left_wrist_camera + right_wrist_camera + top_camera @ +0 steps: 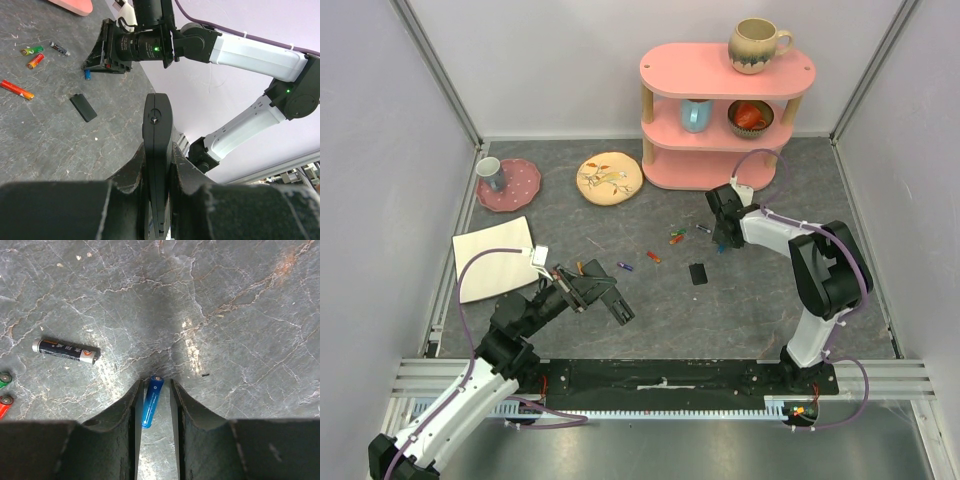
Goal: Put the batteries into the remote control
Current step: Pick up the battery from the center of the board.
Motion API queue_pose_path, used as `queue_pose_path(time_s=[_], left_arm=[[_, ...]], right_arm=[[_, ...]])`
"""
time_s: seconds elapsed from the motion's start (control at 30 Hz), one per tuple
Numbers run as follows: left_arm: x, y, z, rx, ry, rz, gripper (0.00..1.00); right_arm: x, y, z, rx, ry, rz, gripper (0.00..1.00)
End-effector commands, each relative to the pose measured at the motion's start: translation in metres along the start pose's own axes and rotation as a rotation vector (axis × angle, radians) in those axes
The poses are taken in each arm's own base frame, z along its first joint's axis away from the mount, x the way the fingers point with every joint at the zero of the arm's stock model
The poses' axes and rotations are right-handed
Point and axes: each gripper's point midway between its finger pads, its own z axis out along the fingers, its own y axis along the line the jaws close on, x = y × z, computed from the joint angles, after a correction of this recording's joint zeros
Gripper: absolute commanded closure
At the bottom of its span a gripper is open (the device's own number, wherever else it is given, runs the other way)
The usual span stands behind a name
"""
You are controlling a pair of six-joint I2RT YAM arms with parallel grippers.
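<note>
My left gripper (592, 290) is shut on the remote control (610, 300), a long slim black bar held edge-on above the table; in the left wrist view the remote control (157, 125) sticks out between the fingers. My right gripper (725, 240) is down at the table, open narrowly, with its fingers either side of a blue battery (152, 401). The battery lies against the left finger, with a gap to the right one. Other batteries lie loose: a black one (66, 350), green (31, 50), orange (35, 60), red (16, 89) and purple (625, 266).
A small short black rectangular piece (698, 273) lies on the table between the arms. A pink shelf (720, 110) with mugs stands at the back. A yellow plate (609, 178), a pink plate with a cup (510, 185) and a white pad (497, 257) lie at the left.
</note>
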Motion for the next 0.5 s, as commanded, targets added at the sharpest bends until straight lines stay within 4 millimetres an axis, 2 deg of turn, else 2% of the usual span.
queue_pose_path(time_s=[0.0,0.17,0.33,0.47], left_arm=[[-0.008,-0.006,0.0,0.017,-0.029,0.03,0.98],[-0.008,-0.006,0.001,0.015,-0.024,0.029,0.98],[-0.006,-0.005,0.002,0.014,-0.015,0.025,0.98],[-0.005,-0.003,0.002,0.009,-0.014,0.021,0.98]], right_arm=[[0.037,-0.023,0.013,0.073,0.109,-0.077,0.67],[0.048,-0.026,0.013,0.057,0.127,-0.078,0.67],[0.055,-0.026,0.014,0.044,0.139,-0.087,0.79],[0.057,-0.025,0.011,0.028,0.136,-0.085,0.83]])
